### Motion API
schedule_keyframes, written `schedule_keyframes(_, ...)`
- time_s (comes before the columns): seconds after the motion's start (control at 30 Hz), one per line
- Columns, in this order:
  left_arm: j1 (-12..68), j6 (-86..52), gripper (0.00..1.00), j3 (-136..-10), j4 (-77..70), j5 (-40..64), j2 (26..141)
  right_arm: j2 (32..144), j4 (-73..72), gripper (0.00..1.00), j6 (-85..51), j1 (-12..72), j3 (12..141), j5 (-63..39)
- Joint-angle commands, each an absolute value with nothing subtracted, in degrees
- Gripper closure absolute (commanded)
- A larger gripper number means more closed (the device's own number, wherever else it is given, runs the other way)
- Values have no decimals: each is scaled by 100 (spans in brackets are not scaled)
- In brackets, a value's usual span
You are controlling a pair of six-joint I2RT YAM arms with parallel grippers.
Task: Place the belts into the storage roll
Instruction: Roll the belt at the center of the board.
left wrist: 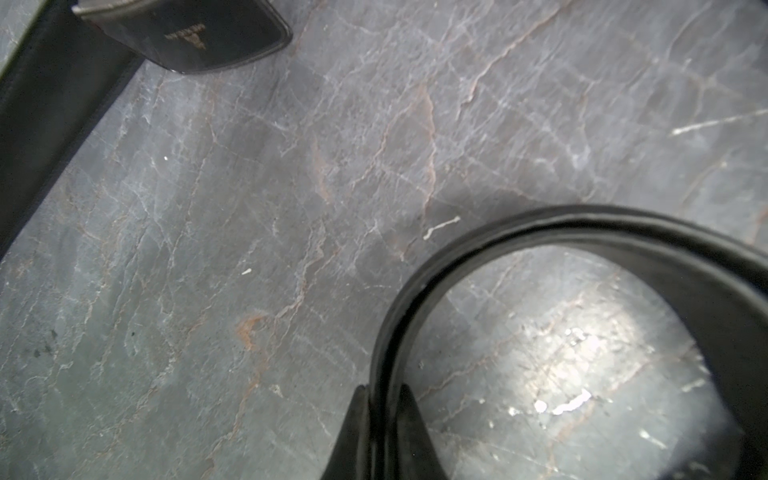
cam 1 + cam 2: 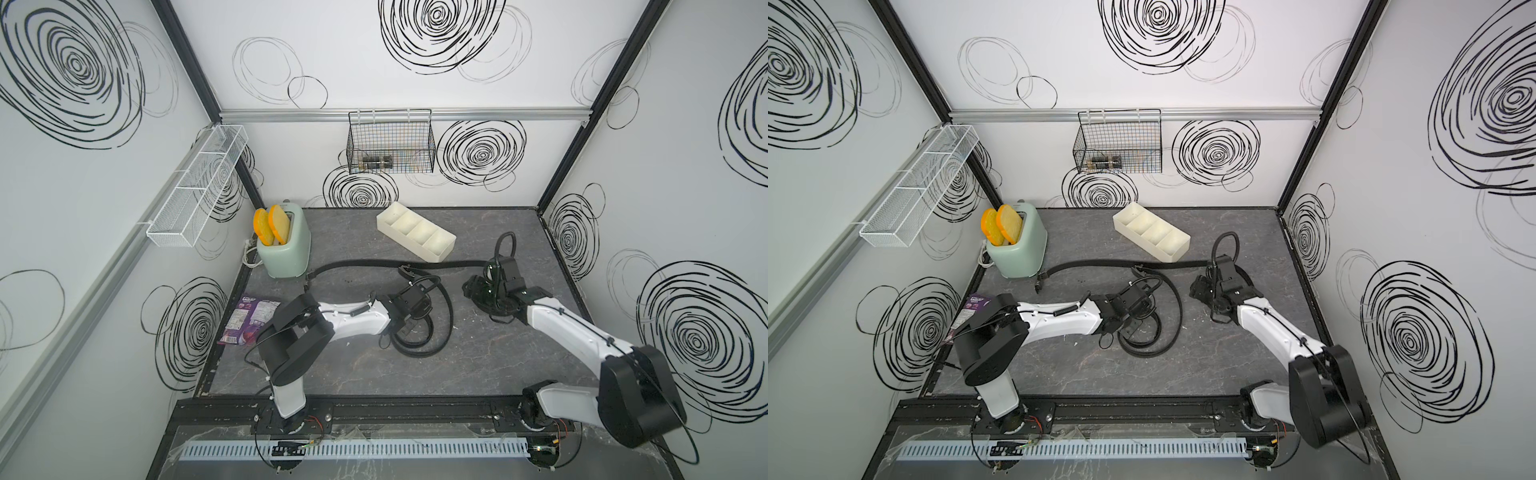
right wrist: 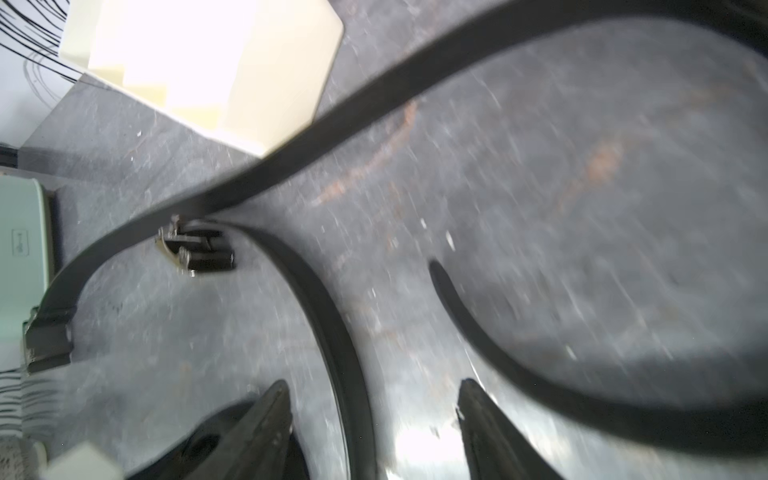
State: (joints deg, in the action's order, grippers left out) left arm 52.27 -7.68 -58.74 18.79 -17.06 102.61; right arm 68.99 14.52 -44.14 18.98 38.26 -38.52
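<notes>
Two claws, two different states. My left gripper is pinched tight on the looped belt. The band stands on edge between its fingers and curls away in a ring on the grey tabletop.

My right gripper has its jaws apart. A stretch of that same loop lies on the tabletop beyond them, and neither of the fingers seems to press it. Just ahead of this claw lies the loop's buckle. Beyond that, the straight belt crosses toward the mint toaster. Farthest out, past that strap, sits the storage roll, with all four compartments bare in both top views.

I judge the step in hand to be winding the loop small enough for one compartment. I'd keep the left pinch as the anchor and close the right claw squarely on the strap beyond its fingers. Then I'd feed the slack round in short pulls so the coil tightens rather than twists. When carrying it outward, I'd lift clear over the straight belt so I don't drag it.
</notes>
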Motion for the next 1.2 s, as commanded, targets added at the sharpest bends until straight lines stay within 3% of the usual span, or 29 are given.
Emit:
schedule_keyframes(0.0, 5356, -735, 100, -5615, 2135, -1340, 10459, 6239, 1440, 33, -5617, 2233, 3120, -3752)
schedule_keyframes(0.13, 5600, -727, 100, -5608, 2195, -1454, 10459, 5596, 416, 32, -6819, 3038, 2321, -3590)
schedule_keyframes(0.3, 5906, -817, 100, -5564, 2224, -1460, 10444, 5564, -510, 32, -7509, 3602, 1799, -3344)
schedule_keyframes(0.57, 6279, -951, 100, -5681, 2197, -1376, 10492, 6366, -809, 35, -7434, 3856, 1892, -3331)
schedule_keyframes(0.87, 6433, -1050, 100, -5862, 2202, -1340, 10547, 6943, -689, 49, -7215, 4091, 2023, -3366)
schedule_keyframes(1.17, 6384, -988, 100, -5992, 2154, -1257, 10648, 7303, -403, 55, -6821, 4236, 2094, -3457)
